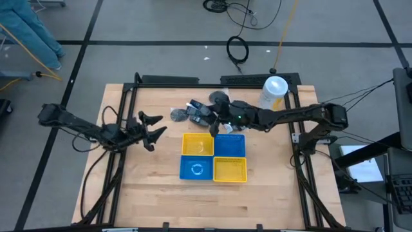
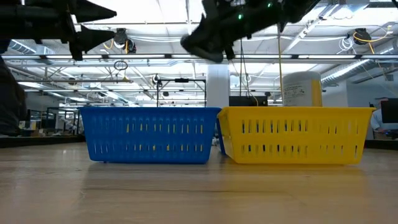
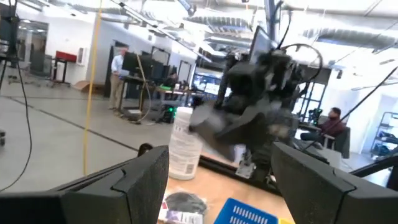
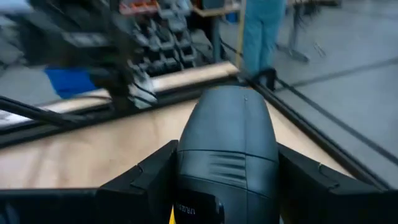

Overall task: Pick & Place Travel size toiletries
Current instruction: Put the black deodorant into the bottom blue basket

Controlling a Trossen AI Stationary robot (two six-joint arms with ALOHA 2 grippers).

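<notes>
While the high view lays out the whole surface, the wrist views fill in what each gripper is doing.

Right gripper (image 1: pixel 215 126): reached over the back edge of the trays; its wrist view shows it clamped on a smooth, rounded dark grey bottle (image 4: pixel 227 155) wedged between the two fingers, held clear of the wood.

Left gripper (image 1: pixel 153 130): raised over the left part of the surface, well apart from the trays, fingers spread wide with nothing between them.

Travel size toiletries (image 1: pixel 193 113): the remaining heap lies on the wood just behind the trays, dark pieces, a flat round grey packet and a white tube mixed together; the low view hides it behind the tray walls.

Trays: four squares in a block, yellow (image 1: pixel 197 144) and blue (image 1: pixel 230 145) at the back, blue (image 1: pixel 196 169) and yellow (image 1: pixel 230 170) in front; the low view shows their slotted plastic walls.

Canister (image 1: pixel 273 92): tall, white and cream, upright at the back right.

Surface (image 1: pixel 154 187): pale wooden planks in a dark metal frame.

Background: people stand and sit in the room beyond, seen from the left wrist view.
</notes>
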